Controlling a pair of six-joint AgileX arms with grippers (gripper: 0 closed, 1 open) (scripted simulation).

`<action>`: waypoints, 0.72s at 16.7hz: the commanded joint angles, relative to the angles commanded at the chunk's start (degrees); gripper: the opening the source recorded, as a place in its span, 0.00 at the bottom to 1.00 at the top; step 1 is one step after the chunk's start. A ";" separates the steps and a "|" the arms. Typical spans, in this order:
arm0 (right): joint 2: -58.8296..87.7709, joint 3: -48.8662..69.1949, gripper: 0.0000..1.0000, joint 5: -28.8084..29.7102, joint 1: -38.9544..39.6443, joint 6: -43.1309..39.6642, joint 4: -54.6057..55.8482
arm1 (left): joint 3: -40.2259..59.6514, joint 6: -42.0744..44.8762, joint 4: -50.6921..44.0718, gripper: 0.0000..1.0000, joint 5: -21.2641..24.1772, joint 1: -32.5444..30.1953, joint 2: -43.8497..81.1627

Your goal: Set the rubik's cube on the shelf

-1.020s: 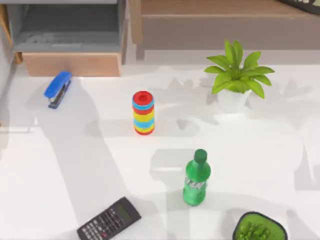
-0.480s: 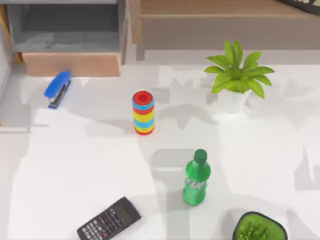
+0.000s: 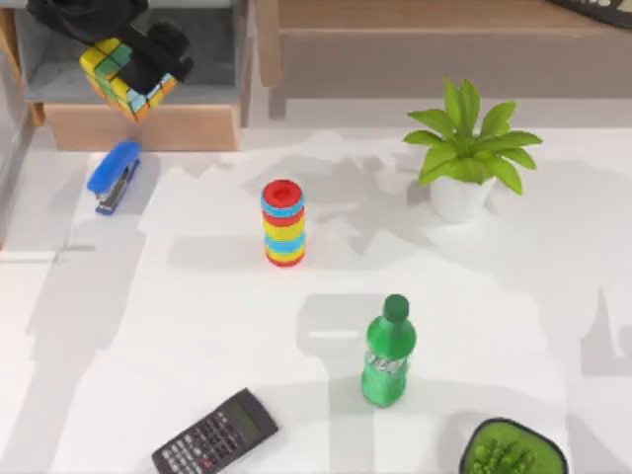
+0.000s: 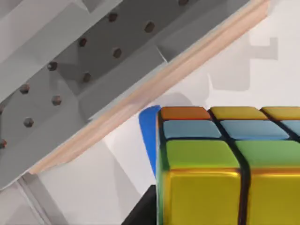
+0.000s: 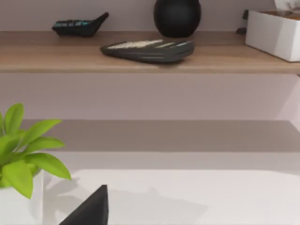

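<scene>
The rubik's cube, gridded in yellow, green, blue and orange, hangs tilted at the top view's far left, in front of the grey cubby box. My left gripper is shut on it, with black fingers on both sides. In the left wrist view the rubik's cube looms close, above the blue stapler. The shelf, a wide brown ledge with a taupe front, runs along the back right, well away from the cube. The right wrist view faces the shelf, with a dark gripper tip at its edge.
On the table stand a striped ring stack, a green bottle, a potted plant, a calculator, a blue stapler and a green holder. The shelf carries a dark flat device, a black ball and a white box.
My left gripper has come into the top view at the back left, carrying the rubik's cube. The arm shadows on the table have shifted.
</scene>
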 joint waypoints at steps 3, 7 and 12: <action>0.00 0.00 1.00 0.00 0.00 0.00 0.00 | -7.43 -1.73 9.74 0.00 -3.95 -7.98 -1.14; 0.00 0.00 1.00 0.00 0.00 0.00 0.00 | -16.33 -4.41 24.81 0.00 -11.75 -16.82 -1.86; 0.00 0.00 1.00 0.00 0.00 0.00 0.00 | -23.06 -7.18 47.37 0.00 -24.93 -23.84 -0.97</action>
